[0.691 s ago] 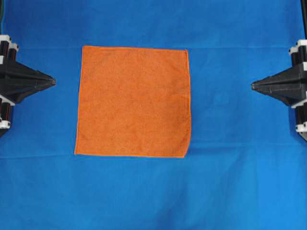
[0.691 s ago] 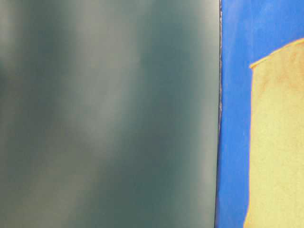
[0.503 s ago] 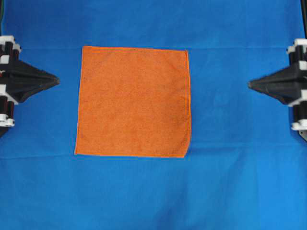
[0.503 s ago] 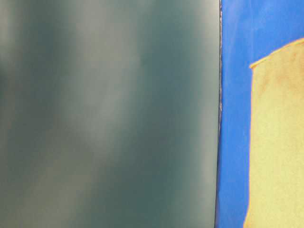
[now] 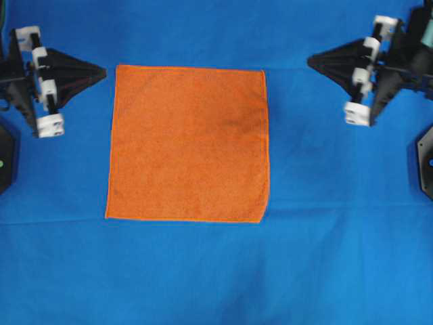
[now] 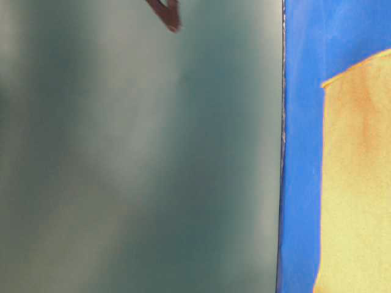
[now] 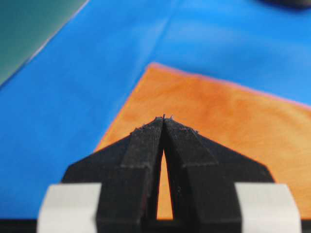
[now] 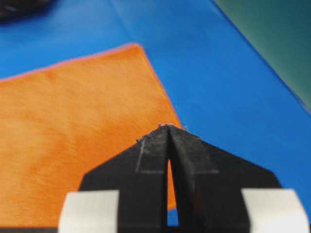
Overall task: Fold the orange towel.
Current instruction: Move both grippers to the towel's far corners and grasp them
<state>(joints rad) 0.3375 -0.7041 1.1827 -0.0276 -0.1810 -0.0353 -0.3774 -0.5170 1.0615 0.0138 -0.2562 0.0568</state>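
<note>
Overhead: the towel [image 5: 187,143] lies flat and square on the blue cloth [image 5: 325,271], a little toward 9 o'clock of centre, unfolded, all four hems showing. My left gripper [image 5: 101,71] sits at about 10 o'clock of the towel, tips pinched together and empty, just off the far-left corner. My right gripper [image 5: 312,62] is at about 2 o'clock, likewise closed on nothing, a clear gap of cloth between it and the far-right corner. I read both as lined up on the far corners for a two-handed fold toward 6 o'clock; fold not begun. Bare cloth on every side, widest at 6 and 3 o'clock, so there is room to sweep. Table-level: mostly a blurred grey-green surface; blue cloth and the towel's edge at 3 o'clock; a dark blurred shape at 12 o'clock that I cannot identify. Left wrist: fingers [image 7: 146,160] closed to a point, aimed across the near corner hem, above the towel as far as I can judge. Right wrist: fingers [image 8: 204,160] closed too, tips over the hem by the corner; contact I cannot tell. Jaws must part before either can pinch a hem.
</note>
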